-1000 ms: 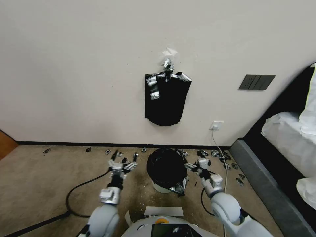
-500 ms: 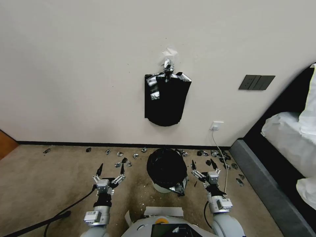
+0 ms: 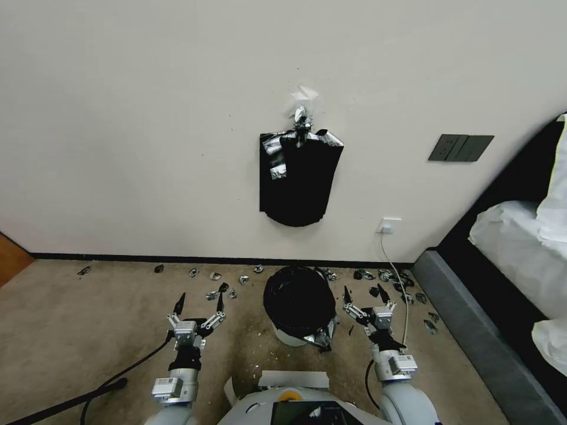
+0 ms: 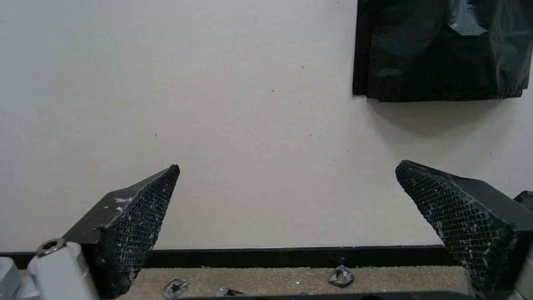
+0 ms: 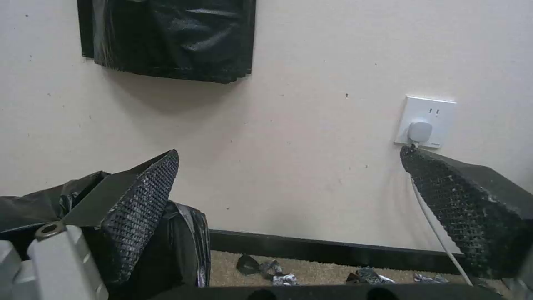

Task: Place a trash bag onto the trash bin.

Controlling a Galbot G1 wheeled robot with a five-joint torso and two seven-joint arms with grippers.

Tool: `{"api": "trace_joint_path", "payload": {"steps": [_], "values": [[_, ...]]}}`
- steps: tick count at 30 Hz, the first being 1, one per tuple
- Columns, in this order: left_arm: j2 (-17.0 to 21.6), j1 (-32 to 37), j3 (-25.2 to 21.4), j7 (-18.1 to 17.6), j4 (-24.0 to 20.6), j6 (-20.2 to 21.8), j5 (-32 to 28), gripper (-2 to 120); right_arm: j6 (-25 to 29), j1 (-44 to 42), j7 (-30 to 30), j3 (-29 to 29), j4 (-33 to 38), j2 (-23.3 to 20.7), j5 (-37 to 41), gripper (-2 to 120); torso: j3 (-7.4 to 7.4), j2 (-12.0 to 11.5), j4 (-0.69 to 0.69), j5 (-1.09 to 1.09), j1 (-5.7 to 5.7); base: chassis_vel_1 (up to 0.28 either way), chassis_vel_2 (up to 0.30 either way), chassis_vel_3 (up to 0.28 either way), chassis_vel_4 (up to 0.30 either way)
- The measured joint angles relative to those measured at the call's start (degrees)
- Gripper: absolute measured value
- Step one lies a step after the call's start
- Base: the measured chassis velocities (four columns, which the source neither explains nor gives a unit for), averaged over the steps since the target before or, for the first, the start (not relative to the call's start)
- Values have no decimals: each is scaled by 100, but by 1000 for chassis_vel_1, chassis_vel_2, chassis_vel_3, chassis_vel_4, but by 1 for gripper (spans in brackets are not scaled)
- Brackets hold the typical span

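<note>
The trash bin (image 3: 288, 337) stands on the carpet near the wall, its cream-white base showing under the trash bag (image 3: 298, 301). The glossy black bag covers the rim and hangs down the bin's right side. My left gripper (image 3: 201, 298) is open and empty, left of the bin and apart from it. My right gripper (image 3: 365, 292) is open and empty, to the right of the bin. In the left wrist view the left gripper (image 4: 287, 165) faces the bare wall. In the right wrist view the right gripper (image 5: 289, 151) has the trash bag (image 5: 186, 241) beside one finger.
A flat black bag bundle (image 3: 298, 180) hangs clipped on the wall above the bin. Black scraps (image 3: 221, 289) litter the carpet along the baseboard. A white cable (image 3: 394, 265) runs from the outlet (image 3: 388, 225). A bed frame (image 3: 472, 330) borders the right. A black cable (image 3: 118, 378) crosses the floor at left.
Over the last second both arms drew back from the bin's sides toward my body and their grippers turned to face the wall. In the last half second nothing moved.
</note>
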Motion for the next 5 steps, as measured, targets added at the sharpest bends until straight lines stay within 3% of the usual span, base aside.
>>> {"api": "trace_joint_path", "payload": {"steps": [5], "values": [[2,-3,2,-4,0,5,-5,100,-7,4,3,-2,2,-4,8,100,0,0,0,0,0,0,0,0,0]]}}
